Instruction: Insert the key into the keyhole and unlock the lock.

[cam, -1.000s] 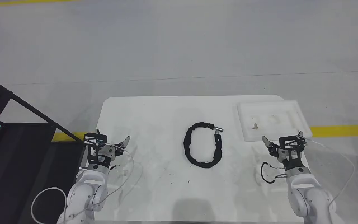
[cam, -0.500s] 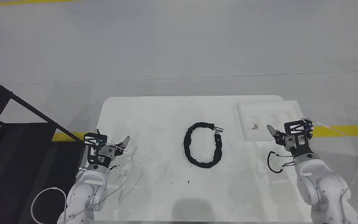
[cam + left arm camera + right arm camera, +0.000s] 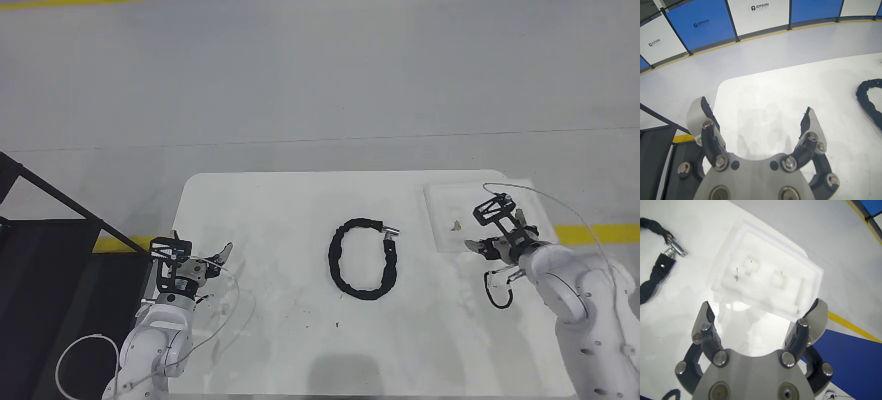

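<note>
Grey floor with a yellow line runs around a white surface (image 3: 270, 210) with rounded corners. Near its middle lies the lock (image 3: 334, 262), a black fabric-sleeved chain curled into a closed loop. The loop's metal cylinder end (image 3: 676, 249) is on the side nearest the foam tray (image 3: 480, 187). That white tray sits at the surface's far right corner, well apart from the loop. The small metal key (image 3: 736, 274) stands in one of the tray's recesses, toward the end facing the lock.

The right gripper (image 3: 497, 208) hangs over the tray's near edge, to the right of the key. Its jaws are spread wide and hold nothing, and the right wrist view shows the tray just beyond them (image 3: 762, 303). The left gripper (image 3: 190, 245) is at the surface's left edge, well away from the lock. Its jaws are likewise released and empty, pointing across bare surface (image 3: 755, 103). Blue and white wall panels stand behind the floor in the left wrist view.
</note>
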### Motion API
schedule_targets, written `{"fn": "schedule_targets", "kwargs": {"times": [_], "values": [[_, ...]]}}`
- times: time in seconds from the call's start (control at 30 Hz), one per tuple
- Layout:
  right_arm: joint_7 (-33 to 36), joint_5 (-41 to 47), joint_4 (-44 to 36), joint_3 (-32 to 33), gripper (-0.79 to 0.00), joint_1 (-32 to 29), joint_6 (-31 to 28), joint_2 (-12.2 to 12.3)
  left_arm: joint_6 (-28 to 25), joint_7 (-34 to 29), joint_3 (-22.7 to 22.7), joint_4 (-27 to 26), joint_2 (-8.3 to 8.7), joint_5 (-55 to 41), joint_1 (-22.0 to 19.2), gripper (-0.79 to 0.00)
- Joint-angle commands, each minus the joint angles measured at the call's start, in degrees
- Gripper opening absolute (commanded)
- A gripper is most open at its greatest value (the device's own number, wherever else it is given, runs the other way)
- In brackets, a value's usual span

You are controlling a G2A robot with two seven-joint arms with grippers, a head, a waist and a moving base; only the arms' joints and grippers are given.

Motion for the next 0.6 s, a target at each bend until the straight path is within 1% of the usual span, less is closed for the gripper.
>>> {"fn": "schedule_targets", "kwargs": {"times": [0.0, 0.17, 0.27, 0.4, 0.57], "values": [[2.0, 0.3, 1.8, -0.8, 0.000, 2.3, -1.3, 0.1, 0.0, 0.0, 0.0, 0.0, 0.00, 0.0, 0.0, 0.000], [4.3, 1.7, 4.8, -2.4, 0.000, 5.8, -4.6, 0.3, 0.0, 0.0, 0.0, 0.0, 0.00, 0.0, 0.0, 0.000], [6.8, 6.8, 7.2, -2.9, 0.000, 7.6, -7.6, 0.4, 0.0, 0.0, 0.0, 0.0, 0.00, 0.0, 0.0, 0.000], [11.0, 10.1, 8.4, -4.9, 0.000, 9.7, -9.4, 0.5, 0.0, 0.0, 0.0, 0.0, 0.00, 0.0, 0.0, 0.000], [8.9, 3.4, 10.1, -9.4, 0.000, 10.8, -7.9, 0.5, 0.0, 0.0, 0.0, 0.0, 0.00, 0.0, 0.0, 0.000]]}}
